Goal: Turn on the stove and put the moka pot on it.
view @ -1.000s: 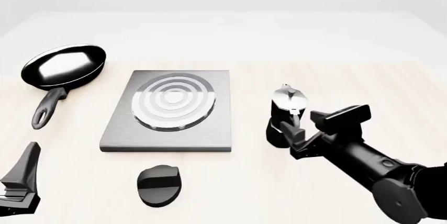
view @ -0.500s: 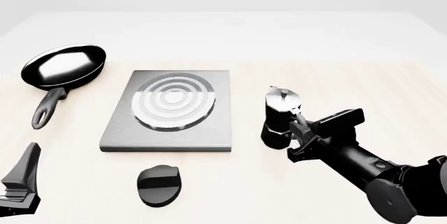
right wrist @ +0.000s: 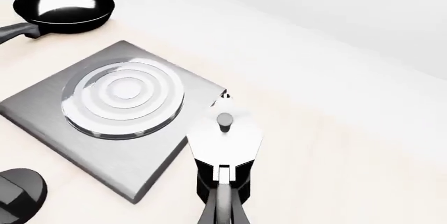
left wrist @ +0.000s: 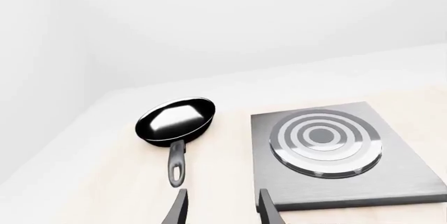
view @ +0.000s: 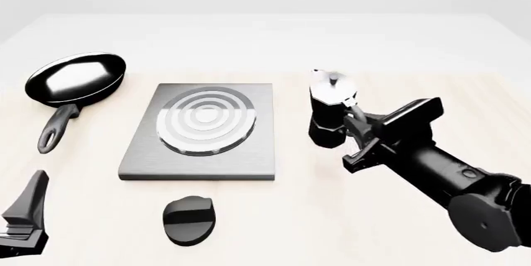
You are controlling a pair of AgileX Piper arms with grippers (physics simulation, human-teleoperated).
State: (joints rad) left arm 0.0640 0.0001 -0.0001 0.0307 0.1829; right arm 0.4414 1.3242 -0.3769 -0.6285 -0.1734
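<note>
The moka pot (view: 329, 115), black with a silver lid, hangs upright just right of the stove slab (view: 203, 134). My right gripper (view: 355, 128) is shut on its black handle. In the right wrist view the pot's lid (right wrist: 225, 139) sits over the shut fingers (right wrist: 222, 205), near the stove's (right wrist: 119, 103) corner. The black oval knob (view: 189, 218) lies in front of the stove and also shows in the right wrist view (right wrist: 18, 195). My left gripper (left wrist: 222, 214) is open and empty, low at the front left (view: 27, 211), facing the stove (left wrist: 328, 148).
A black frying pan (view: 76, 79) lies left of the stove, its handle pointing toward me. It also shows in the left wrist view (left wrist: 175, 120) and the right wrist view (right wrist: 64, 7). The table's far edge runs behind everything.
My right gripper has closed on the moka pot's handle and carried the pot upward and slightly away from me. The left arm has not moved.
</note>
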